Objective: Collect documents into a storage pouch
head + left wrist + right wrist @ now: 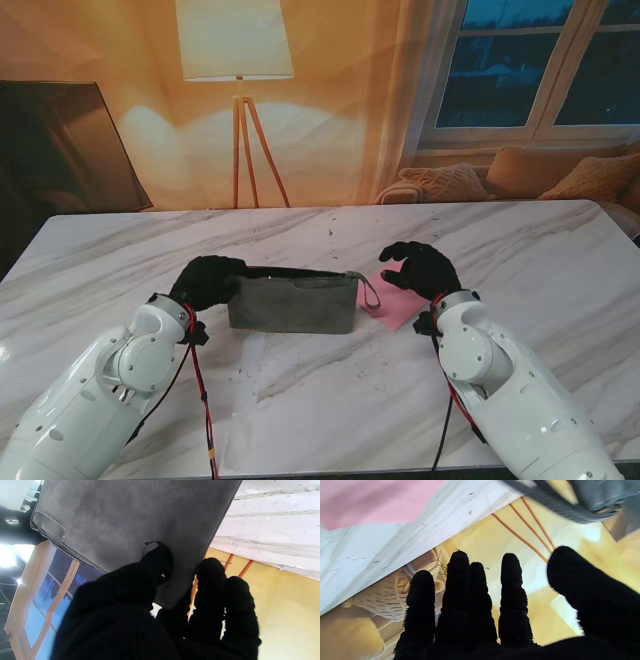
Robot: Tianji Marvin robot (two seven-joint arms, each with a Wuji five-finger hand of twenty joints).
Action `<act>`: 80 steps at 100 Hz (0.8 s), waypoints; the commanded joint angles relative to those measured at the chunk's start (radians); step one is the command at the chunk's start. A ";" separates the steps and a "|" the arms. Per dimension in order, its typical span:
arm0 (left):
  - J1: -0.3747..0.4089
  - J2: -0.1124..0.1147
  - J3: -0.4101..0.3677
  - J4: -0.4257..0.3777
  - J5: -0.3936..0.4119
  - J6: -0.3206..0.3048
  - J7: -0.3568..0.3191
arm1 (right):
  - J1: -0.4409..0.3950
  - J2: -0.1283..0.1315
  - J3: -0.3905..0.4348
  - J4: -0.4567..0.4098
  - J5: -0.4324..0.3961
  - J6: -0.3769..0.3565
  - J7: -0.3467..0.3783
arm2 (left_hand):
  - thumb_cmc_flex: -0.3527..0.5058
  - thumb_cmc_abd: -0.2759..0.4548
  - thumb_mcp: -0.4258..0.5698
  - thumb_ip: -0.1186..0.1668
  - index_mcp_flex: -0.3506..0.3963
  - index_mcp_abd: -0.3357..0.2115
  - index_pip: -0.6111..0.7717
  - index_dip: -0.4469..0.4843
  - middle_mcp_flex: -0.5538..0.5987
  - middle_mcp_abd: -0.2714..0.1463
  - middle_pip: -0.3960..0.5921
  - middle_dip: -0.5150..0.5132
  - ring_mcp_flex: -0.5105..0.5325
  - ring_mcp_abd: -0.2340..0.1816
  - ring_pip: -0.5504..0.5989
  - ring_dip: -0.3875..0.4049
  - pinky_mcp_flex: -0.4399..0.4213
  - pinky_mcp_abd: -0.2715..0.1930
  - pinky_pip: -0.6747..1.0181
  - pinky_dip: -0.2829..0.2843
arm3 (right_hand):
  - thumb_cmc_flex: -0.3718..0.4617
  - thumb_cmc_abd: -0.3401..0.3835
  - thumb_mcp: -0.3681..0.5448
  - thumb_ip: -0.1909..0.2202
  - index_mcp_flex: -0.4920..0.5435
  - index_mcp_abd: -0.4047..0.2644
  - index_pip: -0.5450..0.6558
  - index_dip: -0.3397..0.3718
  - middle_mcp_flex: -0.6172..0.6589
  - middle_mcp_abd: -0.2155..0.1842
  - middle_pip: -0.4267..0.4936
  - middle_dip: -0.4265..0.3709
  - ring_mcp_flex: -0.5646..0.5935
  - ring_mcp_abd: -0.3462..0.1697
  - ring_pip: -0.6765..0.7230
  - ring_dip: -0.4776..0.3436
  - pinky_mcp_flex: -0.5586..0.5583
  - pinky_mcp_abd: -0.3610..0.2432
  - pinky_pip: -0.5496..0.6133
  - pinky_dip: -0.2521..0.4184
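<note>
Most of the pink document (393, 303) is plain to see: it lies flat on the marble table (300, 390) just beside the right end of the grey pouch (293, 303), and the right hand (422, 270) covers only its far right part. The pouch's mouth, a dark slit along its upper edge, gives no view of what is inside. The left end of the pouch is covered by the left hand (208, 281).

That left hand, in a black glove, is clamped on the pouch's left end; the wrist camera shows the thumb (155, 567) pressed on the grey face and the other fingers (212, 580) wrapped behind the edge, pinching the fabric between them. The pouch stands on its long edge, held upright. A small strap loop (371, 291) hangs at its right end, toward the pink sheet.

The right hand is released, holding nothing: its wrist view shows four fingers (511, 580) extended and slightly spread, with the thumb set well apart from them (palm turned down over the document). The fingertips do not touch the paper.

The table is white marble with grey veins and some dark specks near the pouch. Beyond the pouch stand a tripod floor lamp (236, 60), lit, against a warm orange wall, and to its right a window (545, 65) and a sofa with cushions (520, 175).
</note>
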 commanded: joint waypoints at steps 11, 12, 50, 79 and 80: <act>0.013 -0.004 -0.010 -0.014 -0.006 0.001 -0.006 | 0.062 0.023 0.007 0.087 -0.018 0.054 0.078 | 0.043 0.011 0.022 0.005 0.038 0.017 0.046 0.032 0.047 -0.011 0.023 0.023 0.019 0.060 0.005 0.019 -0.024 -0.058 0.029 0.034 | -0.136 0.163 -0.112 0.078 -0.093 0.041 -0.048 0.043 -0.083 0.014 -0.004 0.049 -0.105 0.007 0.076 0.083 -0.080 -0.051 -0.021 0.079; 0.013 -0.005 -0.009 -0.014 -0.006 0.001 -0.005 | 0.065 0.024 0.006 0.091 -0.017 0.057 0.083 | 0.043 0.011 0.022 0.005 0.038 0.017 0.046 0.032 0.047 -0.011 0.023 0.023 0.019 0.060 0.004 0.019 -0.024 -0.058 0.029 0.034 | -0.135 0.179 -0.123 0.079 -0.101 0.044 -0.051 0.049 -0.089 0.014 -0.003 0.054 -0.113 0.005 0.080 0.091 -0.087 -0.056 -0.026 0.087; 0.029 -0.006 -0.015 -0.015 -0.012 0.007 0.002 | 0.185 0.036 -0.077 0.258 -0.075 0.153 0.133 | 0.043 0.012 0.019 0.007 0.036 0.017 0.044 0.039 0.047 -0.013 0.024 0.023 0.018 0.060 0.002 0.020 -0.027 -0.059 0.025 0.032 | -0.006 0.367 -0.260 0.096 -0.209 0.080 -0.089 0.093 -0.136 0.007 0.061 0.141 -0.168 -0.036 0.189 0.205 -0.119 -0.109 -0.052 0.239; 0.035 -0.006 -0.015 -0.022 -0.018 0.012 -0.003 | 0.268 0.014 -0.172 0.408 -0.057 0.243 0.085 | 0.042 0.010 0.020 0.008 0.037 0.018 0.044 0.042 0.048 -0.010 0.025 0.023 0.016 0.061 0.002 0.020 -0.029 -0.058 0.024 0.031 | -0.118 0.147 -0.074 0.087 -0.313 0.118 -0.028 0.152 -0.161 0.040 0.166 0.217 -0.109 -0.040 0.340 0.255 -0.049 -0.096 0.129 0.244; 0.035 -0.006 -0.014 -0.022 -0.019 0.012 -0.003 | 0.270 0.014 -0.175 0.411 -0.058 0.244 0.084 | 0.042 0.010 0.020 0.008 0.037 0.018 0.044 0.042 0.048 -0.010 0.025 0.023 0.016 0.061 0.002 0.020 -0.030 -0.058 0.024 0.030 | -0.118 0.143 -0.071 0.087 -0.315 0.118 -0.028 0.153 -0.161 0.041 0.168 0.218 -0.108 -0.042 0.342 0.255 -0.048 -0.096 0.131 0.243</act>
